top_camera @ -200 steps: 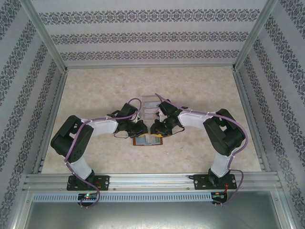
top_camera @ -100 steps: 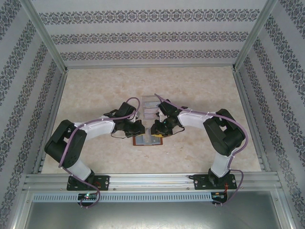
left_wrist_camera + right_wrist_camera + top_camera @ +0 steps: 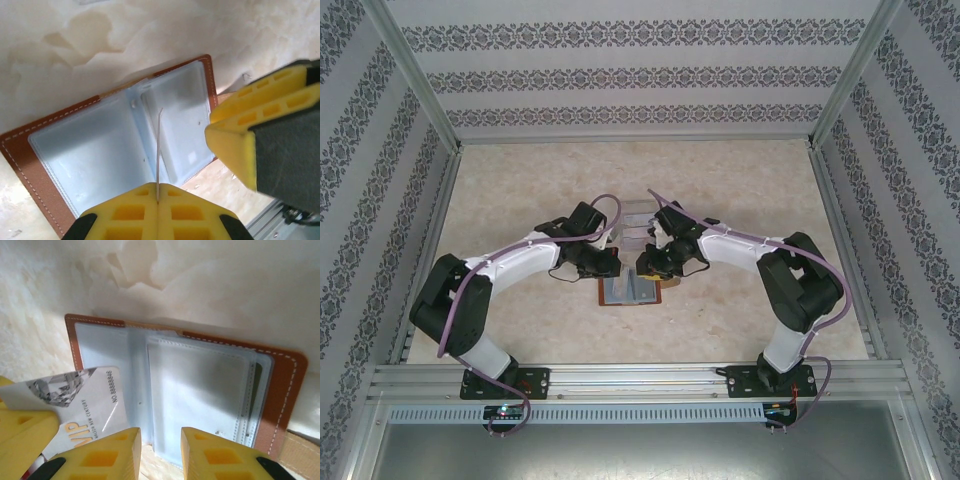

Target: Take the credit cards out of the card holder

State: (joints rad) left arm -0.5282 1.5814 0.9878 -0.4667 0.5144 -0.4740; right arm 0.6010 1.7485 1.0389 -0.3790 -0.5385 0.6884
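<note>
The card holder (image 3: 630, 291) lies open on the table, brown leather outside (image 3: 30, 165) and grey-blue pockets (image 3: 200, 390) inside. My left gripper (image 3: 158, 189) is shut on a thin credit card (image 3: 159, 150), seen edge-on above the holder's fold. From the right wrist that card (image 3: 75, 400) is pale grey with "VIP" printed on it, pinched in the left gripper's yellow fingers (image 3: 25, 435). My right gripper (image 3: 160, 437) stands open over the holder's far edge, with its jaws apart and nothing between them. From above, the left gripper (image 3: 608, 264) and the right gripper (image 3: 646, 268) face each other over the holder.
A clear plastic box (image 3: 638, 215) stands just behind the holder, between the two wrists. The holder's strap tab (image 3: 300, 450) sticks out on its right side. Marbled tabletop (image 3: 520, 190) lies open all round, bounded by the metal frame (image 3: 640, 375) and patterned walls.
The left arm has stretched out and its gripper has shifted slightly toward the back. The right arm has barely moved.
</note>
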